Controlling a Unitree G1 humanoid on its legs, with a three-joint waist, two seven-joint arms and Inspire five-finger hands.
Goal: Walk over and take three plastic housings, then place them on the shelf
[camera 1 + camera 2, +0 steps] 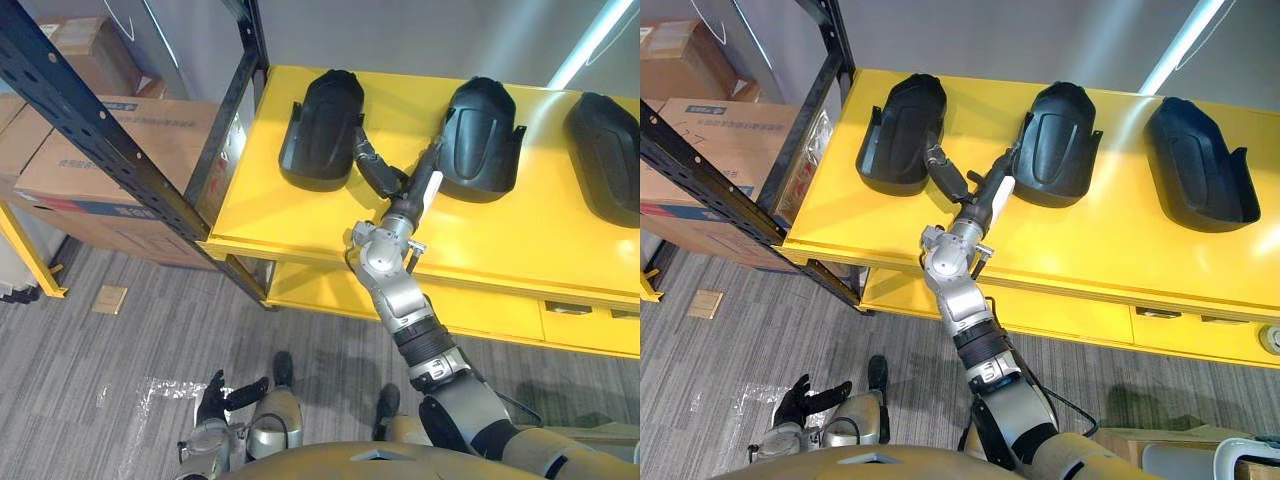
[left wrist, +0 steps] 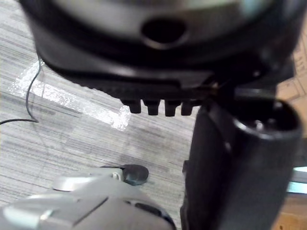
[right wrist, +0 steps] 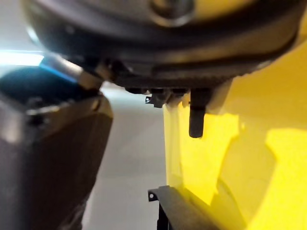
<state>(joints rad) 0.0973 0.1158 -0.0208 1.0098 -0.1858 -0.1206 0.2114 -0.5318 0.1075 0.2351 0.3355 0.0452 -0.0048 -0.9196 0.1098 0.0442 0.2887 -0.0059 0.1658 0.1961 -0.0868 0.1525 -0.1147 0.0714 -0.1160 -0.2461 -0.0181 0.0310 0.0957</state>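
On the yellow shelf [image 1: 300,205], a row of black plastic: left housing [image 1: 320,130], middle housing [image 1: 480,140], right housing [image 1: 605,155]. Right hand [image 1: 400,195] between left and middle, fingers spread wide, gripping nothing. Left hand [image 1: 225,393] low over floor [image 1: 100,350], fingers relaxed

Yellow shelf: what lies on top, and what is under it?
On the yellow shelf lie a left housing, a middle housing and a right housing, apart. The right hand reaches between the first two. Under it shows a lower yellow level; what that holds is covered.
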